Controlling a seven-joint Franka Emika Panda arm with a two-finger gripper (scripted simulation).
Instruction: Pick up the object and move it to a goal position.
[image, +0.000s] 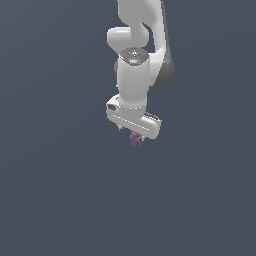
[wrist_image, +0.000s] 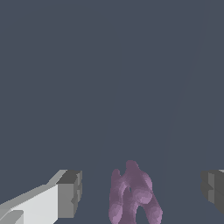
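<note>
One purple lump (wrist_image: 133, 194) sits between my pincer's (image: 136, 135) two fingers (wrist_image: 70, 194), which stand wide apart and clear of it, so I judge that closing, lifting and carrying to goal all remain.

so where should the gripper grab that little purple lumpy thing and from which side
Take the purple object across its narrow middle, from straight above, one finger on each flank. In the wrist view it already sits between the open fingers, clear of both, and its knobbly lobes leave the waist the likeliest place for a firm pinch.
</note>
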